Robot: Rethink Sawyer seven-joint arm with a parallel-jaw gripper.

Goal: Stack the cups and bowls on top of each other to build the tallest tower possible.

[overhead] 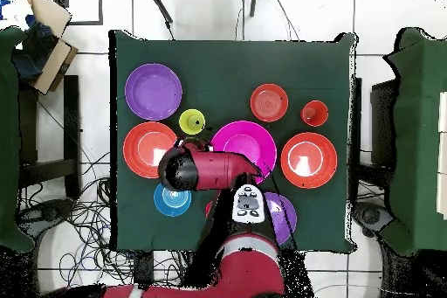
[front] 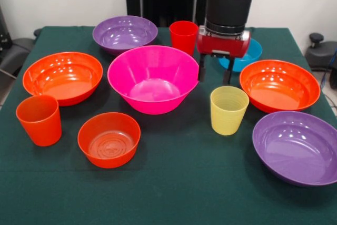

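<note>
The pincer [front: 214,72] hangs above the green bench [front: 174,188] with its two dark fingers [front: 228,71] spread apart and nothing between them; it is released. Nothing is stacked: every cup and bowl sits alone on the cloth.

In the front view, the big pink bowl [front: 153,79] lies just beside the pincer, on its left in the picture. Behind the pincer the small blue bowl [front: 251,52] shows partly past the wrist, and the red cup [front: 183,36] stands just behind and to the picture's left. The yellow cup [front: 228,110] stands upright near the pincer, on the camera's side of it. A wide orange bowl [front: 279,85] rests to the picture's right of the pincer, and one purple bowl [front: 298,146] lies beyond that, nearer the camera. Well apart, past the pink bowl, are the second purple bowl [front: 125,33], the other wide orange bowl [front: 62,77], the orange cup [front: 39,119] and the small orange bowl [front: 109,139].
</note>
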